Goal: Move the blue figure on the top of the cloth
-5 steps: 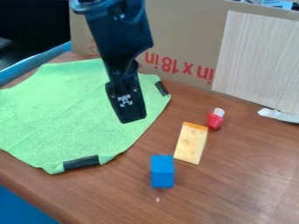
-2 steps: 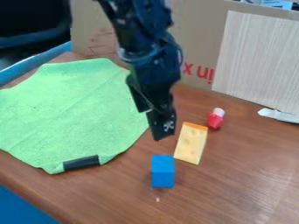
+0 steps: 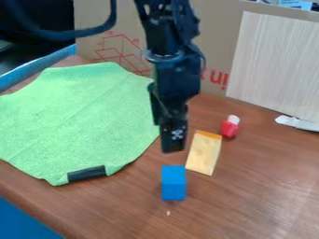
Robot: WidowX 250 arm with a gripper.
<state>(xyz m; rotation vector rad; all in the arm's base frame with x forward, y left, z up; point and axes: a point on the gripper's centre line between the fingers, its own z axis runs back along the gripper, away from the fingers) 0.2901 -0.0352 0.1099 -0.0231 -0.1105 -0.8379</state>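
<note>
As the blue block [image 3: 173, 183] stands on the bare wood of the table [image 3: 249, 196], off the cloth, the task is judged to be at its approach step, with the pick-up not yet made. The block sits near the front of the work area, its upper corner just beside the lower end of the cheese slice [image 3: 203, 156]; whether the two touch cannot be established. The gripper [image 3: 173, 149] hangs, pointing down, above and a little behind the block, apart from it. It is spread wide; the block is not in its hold. The next move calls for a small shift toward the near side, then a straight descent with the grip spread around the block, and closure on it alone. Risk noted: the cheese slice may be nudged or caught on the way down. The green cloth [image 3: 74, 116] lies flat to the left in the view, a dark patch [image 3: 86, 173] at its near edge; it is the place for the later release. Beyond the slice lies a small red item with a white cap [image 3: 230, 128], and at the back stands a cardboard panel [image 3: 218, 28].
</note>
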